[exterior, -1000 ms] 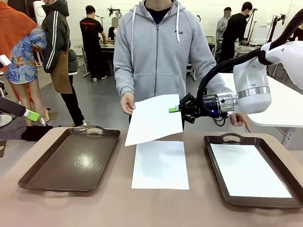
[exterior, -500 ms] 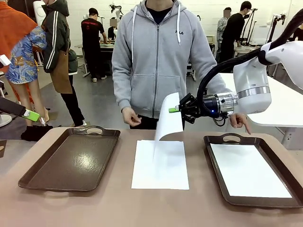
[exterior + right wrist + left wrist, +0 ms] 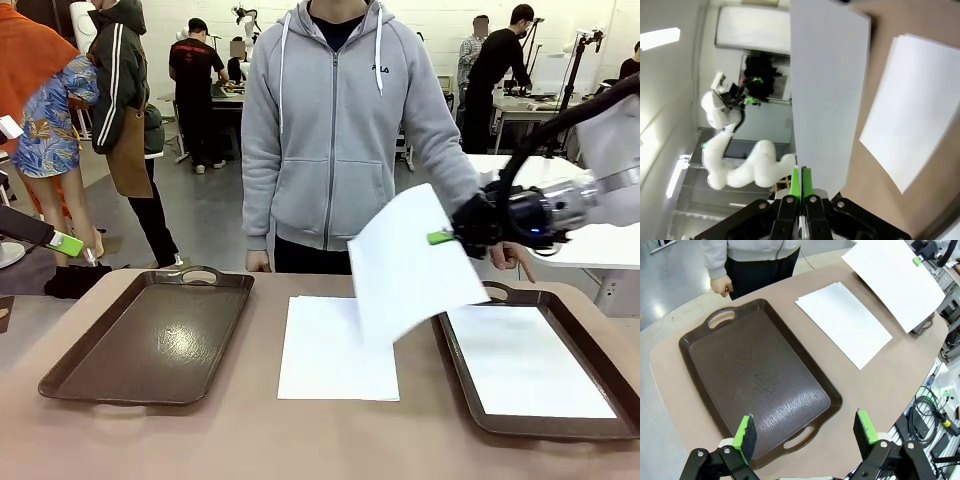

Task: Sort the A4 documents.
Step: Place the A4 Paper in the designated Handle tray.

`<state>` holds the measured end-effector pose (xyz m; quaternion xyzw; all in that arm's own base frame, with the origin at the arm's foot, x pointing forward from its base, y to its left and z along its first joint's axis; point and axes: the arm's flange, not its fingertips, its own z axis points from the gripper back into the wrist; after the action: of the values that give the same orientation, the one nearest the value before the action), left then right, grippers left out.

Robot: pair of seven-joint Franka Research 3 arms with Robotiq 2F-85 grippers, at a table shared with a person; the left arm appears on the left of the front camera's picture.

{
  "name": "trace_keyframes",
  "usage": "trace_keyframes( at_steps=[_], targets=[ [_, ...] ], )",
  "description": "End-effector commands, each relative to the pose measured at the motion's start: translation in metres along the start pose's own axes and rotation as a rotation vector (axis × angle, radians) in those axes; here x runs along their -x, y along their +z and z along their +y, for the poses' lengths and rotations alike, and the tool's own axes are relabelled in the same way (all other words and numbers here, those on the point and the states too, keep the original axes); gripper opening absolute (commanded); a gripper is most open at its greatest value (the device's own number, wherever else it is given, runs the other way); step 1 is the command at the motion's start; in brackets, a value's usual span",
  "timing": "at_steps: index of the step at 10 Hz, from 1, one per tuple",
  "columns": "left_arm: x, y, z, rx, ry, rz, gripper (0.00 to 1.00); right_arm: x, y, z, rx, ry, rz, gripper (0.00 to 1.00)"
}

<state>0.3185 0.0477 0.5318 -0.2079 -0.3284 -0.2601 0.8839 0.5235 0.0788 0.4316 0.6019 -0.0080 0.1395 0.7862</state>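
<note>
Nearest, the left gripper [image 3: 806, 429] hangs over the near end of the left tray [image 3: 150, 335], its green pads wide apart with nothing between them. That tray is bare. On the table [image 3: 250, 440], between the 2 trays, lies the middle sheet [image 3: 338, 348], flat, long axis running near to far; in the left wrist view a second edge seems to peek out at its far corner, so it may be more than 1 sheet. The right tray [image 3: 455, 355] already holds a tray sheet [image 3: 530, 365], lying flat and square to the rim.

Farther off, the right gripper [image 3: 440, 237] is clamped on the far right edge of the held sheet [image 3: 410, 265], pads pressed together on the paper. The sheet hangs tilted in the air, its long axis sloping from the pads down to the near left, its low corner over the right part of the middle sheet.

What matters for the coming move, I judge, is this: the right tray lies right of and below the held sheet – the right arm is the nearer one, and the sheet must swing right and level out along the tray's near-far axis.

Farthest, a person stands at the table's far side; the grey hoodie [image 3: 330, 130] reads "FILA". All sheets look blank.
</note>
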Motion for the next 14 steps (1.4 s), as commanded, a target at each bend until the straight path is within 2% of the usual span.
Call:
trace_keyframes(
  at_steps=[1, 3, 5, 7, 9, 10, 12, 14],
  targets=[
    [0.000, -0.001, 0.002, 0.010, -0.009, -0.010, 1.00, 0.016, 0.025, -0.016, 0.072, -0.040, 0.023, 0.01],
    [0.000, -0.001, 0.002, 0.010, -0.009, -0.010, 1.00, 0.029, 0.052, -0.035, 0.117, -0.087, 0.056, 0.01],
    [0.000, -0.001, 0.002, 0.010, -0.009, -0.010, 1.00, 0.038, 0.066, -0.070, 0.058, -0.087, 0.104, 0.01],
    [0.000, -0.001, 0.002, 0.010, -0.009, -0.010, 1.00, 0.047, 0.082, -0.109, 0.026, -0.101, 0.093, 0.01],
    [0.000, -0.001, 0.002, 0.010, -0.009, -0.010, 1.00, 0.065, 0.101, -0.126, 0.083, -0.098, 0.062, 0.01],
    [0.000, -0.001, 0.002, 0.010, -0.009, -0.010, 1.00, 0.070, 0.108, -0.129, 0.173, -0.108, 0.055, 0.01],
    [0.000, -0.001, 0.002, 0.010, -0.009, -0.010, 1.00, 0.073, 0.121, -0.128, 0.321, -0.111, 0.005, 0.01],
    [0.000, -0.001, 0.002, 0.010, -0.009, -0.010, 1.00, 0.070, 0.124, -0.131, 0.387, -0.124, 0.001, 0.01]
  ],
)
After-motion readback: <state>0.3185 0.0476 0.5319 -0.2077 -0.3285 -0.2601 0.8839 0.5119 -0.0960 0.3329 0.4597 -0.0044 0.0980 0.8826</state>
